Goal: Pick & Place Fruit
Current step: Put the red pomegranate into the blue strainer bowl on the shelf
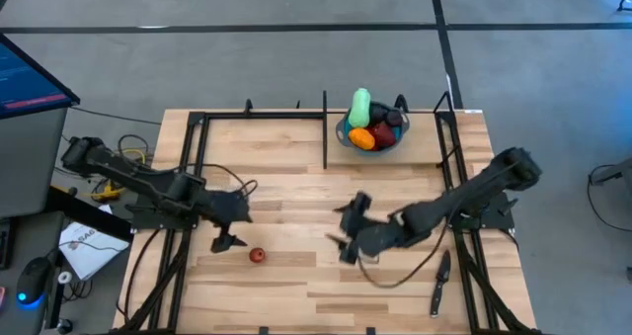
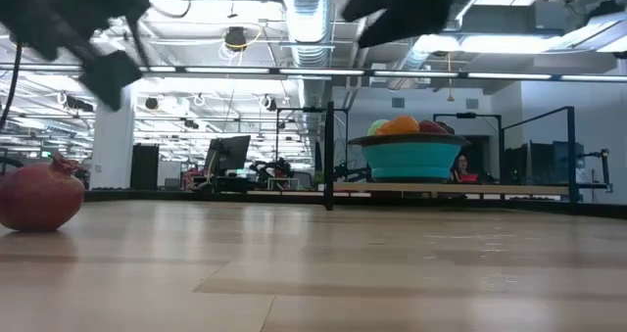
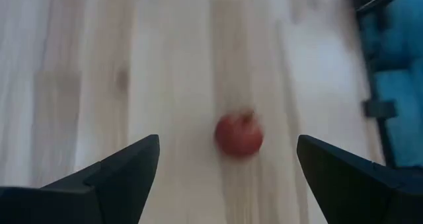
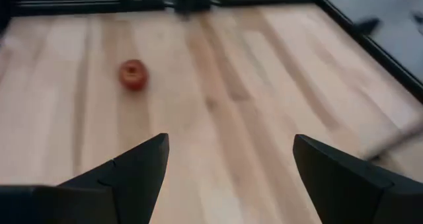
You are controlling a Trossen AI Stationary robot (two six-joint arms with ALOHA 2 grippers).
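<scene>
A small red fruit (image 1: 257, 256) rests on the wooden table near its front left, and also shows in the low view (image 2: 39, 195). More fruit is piled in the round blue bowl (image 1: 343, 137) at the far middle: a pale green oblong piece (image 1: 360, 108), an orange one (image 1: 361, 137) and a red one (image 1: 384, 134). My left gripper (image 1: 232, 228) hovers open just left of the small red fruit (image 3: 238, 135), which lies ahead of its fingers. My right gripper (image 1: 346, 228) hangs open over the table's middle, with the same fruit (image 4: 133, 74) farther off to its left.
A black knife (image 1: 439, 284) lies near the table's front right, beside a loose cable loop (image 1: 395, 279). A black frame (image 1: 325, 127) borders the table's far part and sides. Bare wood (image 1: 296, 192) lies between the two grippers and the bowl.
</scene>
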